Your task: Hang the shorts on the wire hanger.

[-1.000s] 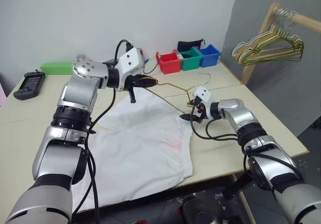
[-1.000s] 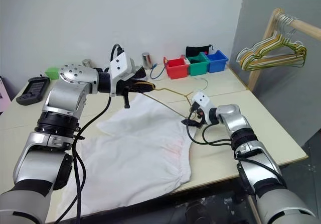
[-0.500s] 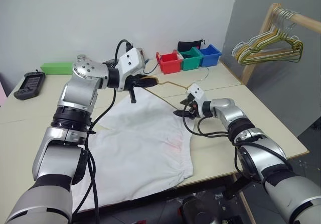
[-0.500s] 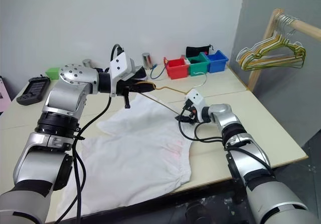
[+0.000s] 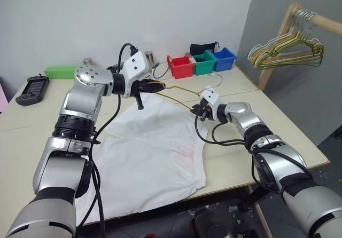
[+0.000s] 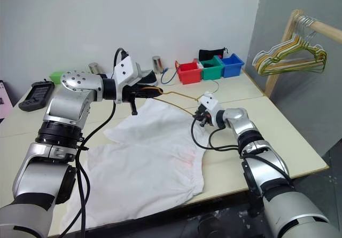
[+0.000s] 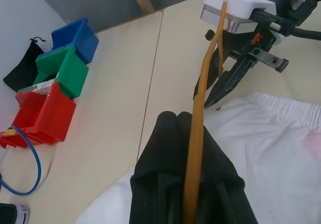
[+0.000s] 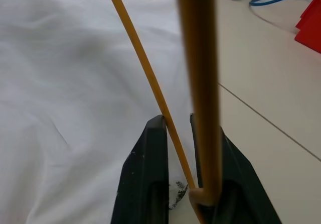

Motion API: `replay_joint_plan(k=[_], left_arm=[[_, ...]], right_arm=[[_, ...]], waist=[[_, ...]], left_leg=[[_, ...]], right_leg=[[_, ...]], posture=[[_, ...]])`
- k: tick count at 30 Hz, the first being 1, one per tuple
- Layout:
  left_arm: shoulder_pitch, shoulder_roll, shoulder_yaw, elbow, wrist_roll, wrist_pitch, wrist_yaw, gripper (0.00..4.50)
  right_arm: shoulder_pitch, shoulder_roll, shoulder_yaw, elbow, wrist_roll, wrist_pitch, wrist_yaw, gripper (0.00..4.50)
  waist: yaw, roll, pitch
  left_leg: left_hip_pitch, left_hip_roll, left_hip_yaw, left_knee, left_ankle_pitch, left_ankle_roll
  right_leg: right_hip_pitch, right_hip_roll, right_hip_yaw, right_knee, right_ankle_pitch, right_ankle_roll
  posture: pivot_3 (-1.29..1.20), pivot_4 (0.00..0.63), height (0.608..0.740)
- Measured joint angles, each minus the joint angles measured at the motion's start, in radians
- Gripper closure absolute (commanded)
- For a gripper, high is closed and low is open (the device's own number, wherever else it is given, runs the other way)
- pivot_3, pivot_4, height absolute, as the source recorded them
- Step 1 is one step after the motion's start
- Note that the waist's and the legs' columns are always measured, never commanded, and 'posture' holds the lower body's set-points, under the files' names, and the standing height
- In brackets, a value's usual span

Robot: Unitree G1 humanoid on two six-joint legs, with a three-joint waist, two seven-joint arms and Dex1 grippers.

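The white shorts lie spread flat on the table, gathered waistband toward the right and a faint orange-red mark near it. Above their far edge hangs the thin tan-gold wire hanger, its hook pointing away from me. My left gripper is shut on the hanger's left end, and the wire runs between its fingers. At the hanger's right corner, my right gripper is closing on the wire just over the waistband.
Red, green and blue bins line the table's far side, with a black pouch behind. A bunch of coloured hangers hangs on a wooden rack at the right. A green box and a black handset sit far left.
My right gripper has shifted a little at the hanger's right corner and nearly closed its open fingers on the wire. The left gripper has kept its hold and place.
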Motion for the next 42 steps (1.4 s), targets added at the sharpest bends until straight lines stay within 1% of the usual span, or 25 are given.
replay_joint_plan(k=[6, 13, 15, 16, 19, 24, 25, 27, 33, 39, 42], left_arm=[[-0.001, -0.002, 0.0, -0.004, 0.0, -0.022, -0.001, 4.5], [-0.004, -0.006, 0.0, -0.016, -0.004, -0.062, 0.001, 4.5], [-0.004, -0.011, 0.0, -0.015, -0.005, -0.088, 0.001, 4.08], [-0.004, -0.012, 0.0, -0.014, -0.006, -0.099, 0.001, 3.99], [-0.004, -0.013, 0.004, -0.012, -0.012, -0.122, 0.0, 3.27], [-0.004, -0.015, 0.014, 0.007, 0.0, -0.191, 0.028, 2.17], [-0.004, -0.017, 0.014, 0.01, 0.005, -0.204, 0.035, 2.11], [-0.004, -0.02, 0.013, 0.018, 0.021, -0.231, 0.051, 1.7], [-0.004, -0.013, -0.005, 0.041, 0.083, -0.322, 0.058, 1.7], [-0.006, -0.002, -0.04, 0.106, 0.197, -0.433, 0.138, 1.7], [-0.011, -0.011, -0.04, 0.126, 0.202, -0.453, 0.162, 1.7]], right_arm=[[0.001, -0.058, 0.009, -0.076, -0.029, -0.019, 0.056, 4.34], [0.08, -0.122, 0.026, -0.277, -0.041, -0.02, 0.07, 4.34], [0.104, -0.144, 0.034, -0.343, -0.063, -0.029, 0.057, 4.36], [0.112, -0.156, 0.041, -0.371, -0.078, -0.039, 0.039, 4.36], [0.122, -0.184, 0.05, -0.433, -0.113, -0.053, -0.006, 4.36], [0.141, -0.2, 0.05, -0.472, -0.117, -0.04, -0.053, 4.36], [0.141, -0.203, 0.05, -0.474, -0.117, -0.038, -0.061, 4.36], [0.141, -0.207, 0.049, -0.475, -0.117, -0.034, -0.071, 4.36], [0.141, -0.223, 0.053, -0.475, -0.137, -0.028, -0.096, 4.36], [0.142, -0.249, 0.081, -0.499, -0.189, -0.048, -0.118, 4.36], [0.142, -0.258, 0.092, -0.515, -0.209, -0.061, -0.132, 4.36]], waist=[[0.0, 0.0, 0.0], [0.0, 0.0, 0.0], [0.0, 0.0, 0.0], [0.0, 0.0, 0.0], [-0.001, 0.0, 0.0], [-0.001, 0.0, 0.0], [-0.001, 0.0, 0.0], [-0.001, 0.0, 0.0], [-0.001, 0.0, 0.0], [0.0, 0.0, 0.0], [0.001, 0.0, 0.0]], left_leg=[[0.0, 0.0, 0.0, 0.0, 0.0, 0.0], [0.0, 0.0, 0.0, 0.0, 0.0, 0.0], [0.0, 0.0, 0.0, 0.0, 0.0, 0.0], [0.0, 0.0, 0.0, 0.0, 0.0, 0.0], [0.0, 0.0, 0.0, 0.0, 0.0, 0.0], [0.0, 0.0, 0.0, 0.0, 0.0, 0.0], [0.0, 0.0, 0.0, 0.0, 0.0, 0.0], [0.0, 0.0, 0.0, 0.0, 0.0, 0.0], [0.0, 0.0, 0.0, 0.0, 0.0, 0.0], [0.0, 0.0, 0.0, 0.0, 0.0, 0.0], [0.0, 0.0, 0.0, 0.0, 0.0, 0.0]], right_leg=[[0.0, 0.0, 0.0, 0.0, 0.0, 0.0], [0.0, 0.0, 0.0, 0.0, 0.0, 0.0], [0.0, 0.0, 0.0, 0.0, 0.0, 0.0], [0.0, 0.0, 0.0, 0.0, 0.0, 0.0], [0.0, 0.0, 0.0, 0.0, 0.0, 0.0], [0.0, 0.0, 0.0, 0.0, 0.0, 0.0], [0.0, 0.0, 0.0, 0.0, 0.0, 0.0], [0.0, 0.0, 0.0, 0.0, 0.0, 0.0], [0.0, 0.0, 0.0, 0.0, 0.0, 0.0], [0.0, 0.0, 0.0, 0.0, 0.0, 0.0], [0.0, 0.0, 0.0, 0.0, 0.0, 0.0]], posture=[[-0.28, 0.004, 0.74], [-0.28, 0.011, 0.74], [-0.29, 0.013, 0.74], [-0.29, 0.013, 0.74], [-0.29, 0.014, 0.74], [-0.29, 0.014, 0.74], [-0.29, 0.014, 0.74], [-0.29, 0.013, 0.74], [-0.28, 0.013, 0.74], [-0.28, 0.01, 0.74], [-0.29, 0.009, 0.74]])
